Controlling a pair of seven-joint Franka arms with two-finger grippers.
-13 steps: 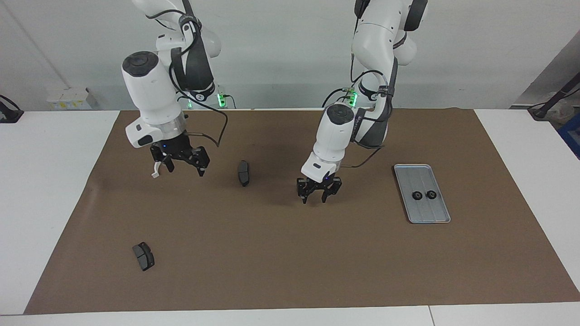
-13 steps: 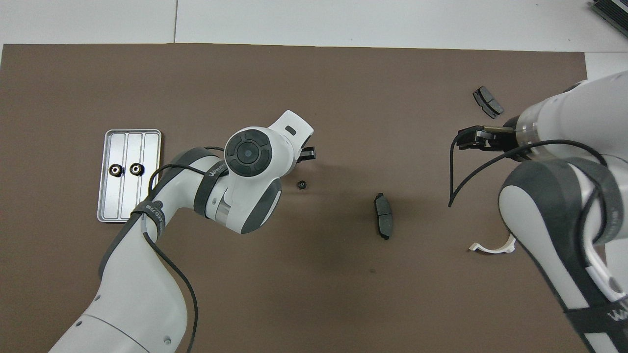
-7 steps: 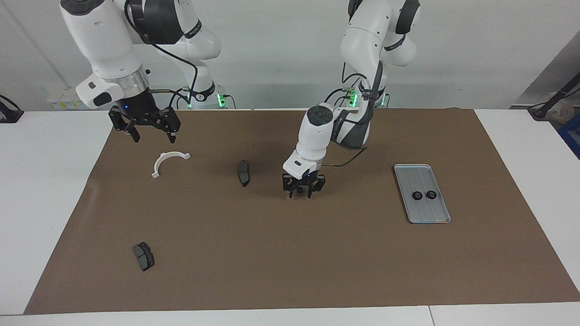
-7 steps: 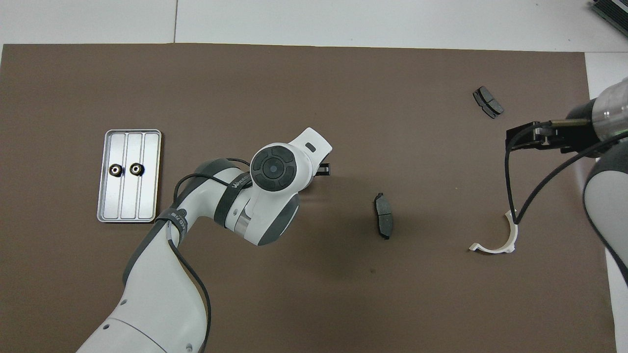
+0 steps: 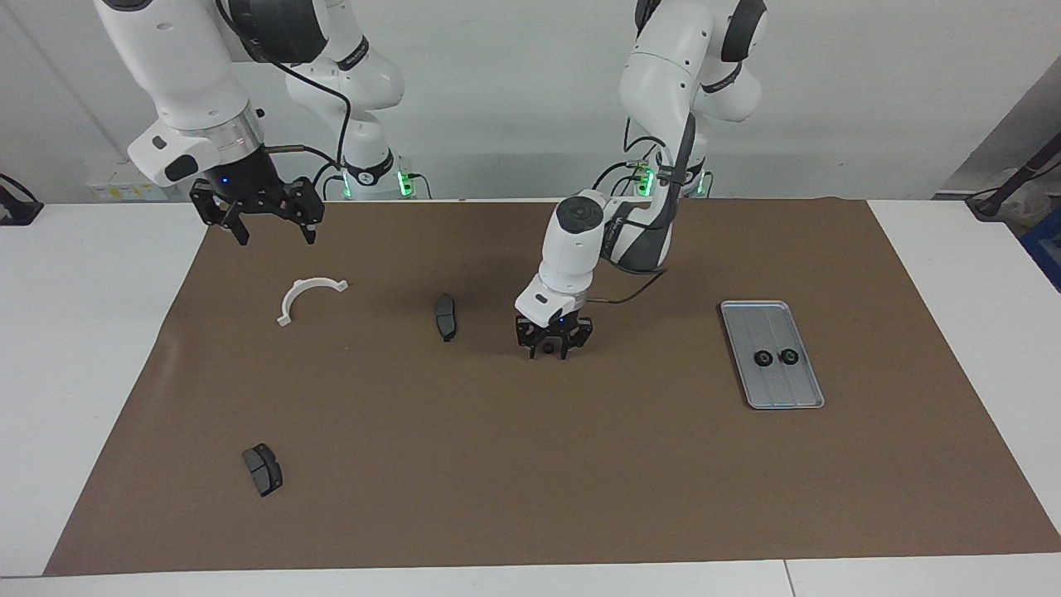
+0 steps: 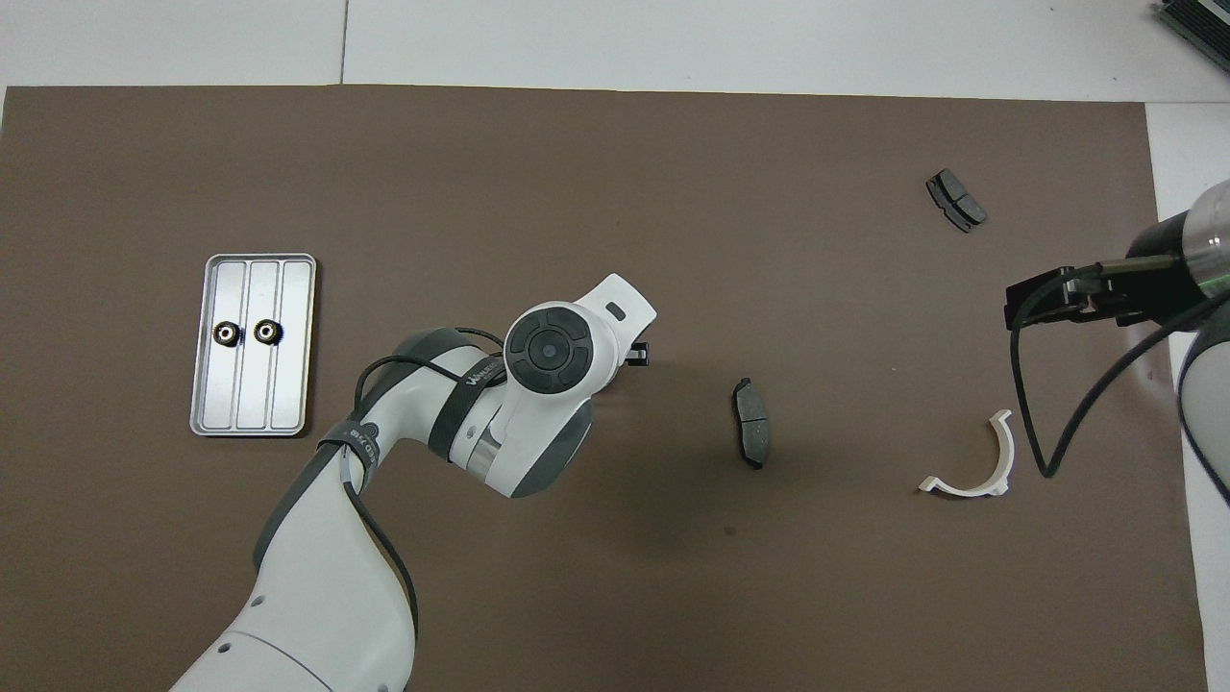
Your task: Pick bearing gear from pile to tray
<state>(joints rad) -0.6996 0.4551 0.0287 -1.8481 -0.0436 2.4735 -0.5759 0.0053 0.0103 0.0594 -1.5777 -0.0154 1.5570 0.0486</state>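
Your left gripper [image 5: 553, 350] sits low, fingers spread astride a bearing gear [image 5: 549, 349] for pickup, nothing clamped; right gripper [image 5: 257, 222] waits raised, open, empty.

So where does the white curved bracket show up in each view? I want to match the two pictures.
Facing view: the white curved bracket lies on the brown mat toward the right arm's end, below the raised right hand.
Overhead view: the bracket is low at that picture's right edge.
Shared landmark: the brake pad lying between the bracket and the left hand.
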